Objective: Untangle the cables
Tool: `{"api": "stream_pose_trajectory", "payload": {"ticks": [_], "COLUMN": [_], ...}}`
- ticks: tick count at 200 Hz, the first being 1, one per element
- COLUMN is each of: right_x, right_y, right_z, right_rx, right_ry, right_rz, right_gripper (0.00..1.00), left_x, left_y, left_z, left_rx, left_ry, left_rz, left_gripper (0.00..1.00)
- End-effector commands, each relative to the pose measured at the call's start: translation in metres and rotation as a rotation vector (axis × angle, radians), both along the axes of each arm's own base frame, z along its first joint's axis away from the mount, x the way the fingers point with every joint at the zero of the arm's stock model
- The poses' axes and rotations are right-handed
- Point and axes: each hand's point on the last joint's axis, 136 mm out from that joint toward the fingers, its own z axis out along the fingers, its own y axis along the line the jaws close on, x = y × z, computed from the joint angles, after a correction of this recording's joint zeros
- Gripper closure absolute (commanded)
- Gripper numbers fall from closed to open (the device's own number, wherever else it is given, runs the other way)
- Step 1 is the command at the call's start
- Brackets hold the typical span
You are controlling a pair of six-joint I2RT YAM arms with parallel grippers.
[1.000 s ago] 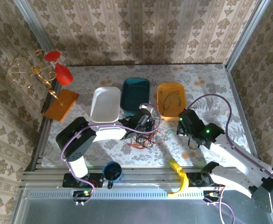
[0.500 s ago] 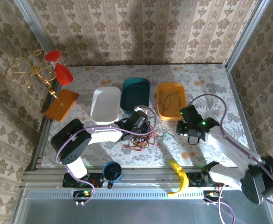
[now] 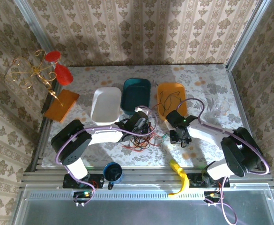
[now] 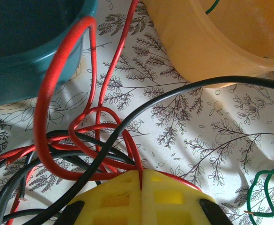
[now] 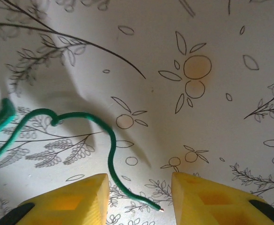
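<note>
Ending between the open right jaws, the green cable [image 5: 111,152] trails leftward over the worktop [image 5: 197,117]; left jaws are closed on the red cable [image 4: 39,108].

Rear overhead view, wrist cameras close, sharing cables [image 3: 139,139]

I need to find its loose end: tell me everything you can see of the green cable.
The green cable is a thin, flexible wire in smooth green insulation. It lies slack in wavy bends on the floral tablecloth. Its free end shows a tiny bare metal tip, which rests between the open yellow fingers of the right gripper. They do not appear to touch it.
</note>
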Motion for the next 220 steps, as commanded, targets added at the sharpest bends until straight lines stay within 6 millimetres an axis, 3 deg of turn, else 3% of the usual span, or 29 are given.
{"api": "stream_pose_trajectory", "payload": {"ticks": [1,24,37,45,77,116,147,189,220], "right_x": [0.002,0.006,0.007,0.008,0.011,0.019,0.024,0.032,0.034], "right_y": [0.002,0.009,0.011,0.010,0.006,0.013,0.011,-0.008,-0.019], "right_z": [-0.007,-0.012,-0.012,-0.011,0.011,0.068,0.101,0.124,0.127], "right_rx": [-0.011,-0.026,-0.040,-0.045,-0.030,0.093,0.176,0.257,0.267], "right_ry": [0.008,0.012,0.011,0.006,-0.068,-0.238,-0.325,-0.377,-0.380], "right_rz": [-0.012,0.021,0.032,0.028,0.012,0.029,-0.001,-0.103,-0.135], "right_gripper": [0.59,0.64,0.90,1.00,1.00,1.00,1.00,1.00,1.00], "left_x": [0.004,0.005,0.005,0.006,0.009,0.009,0.005,0.001,-0.001], "left_y": [-0.002,-0.002,-0.002,-0.001,0.012,0.026,0.032,0.043,0.054], "left_z": [0.012,0.012,0.012,0.012,0.005,-0.011,-0.022,-0.031,-0.034], "left_rx": [-0.022,-0.023,-0.023,-0.022,0.035,0.102,0.122,0.147,0.165], "left_ry": [-0.019,-0.016,-0.017,-0.019,0.005,0.045,0.068,0.081,0.088], "left_rz": [0.003,0.006,0.009,0.015,0.076,0.122,0.133,0.145,0.154], "left_gripper": [1.00,1.00,1.00,1.00,1.00,1.00,1.00,1.00,1.00]}}
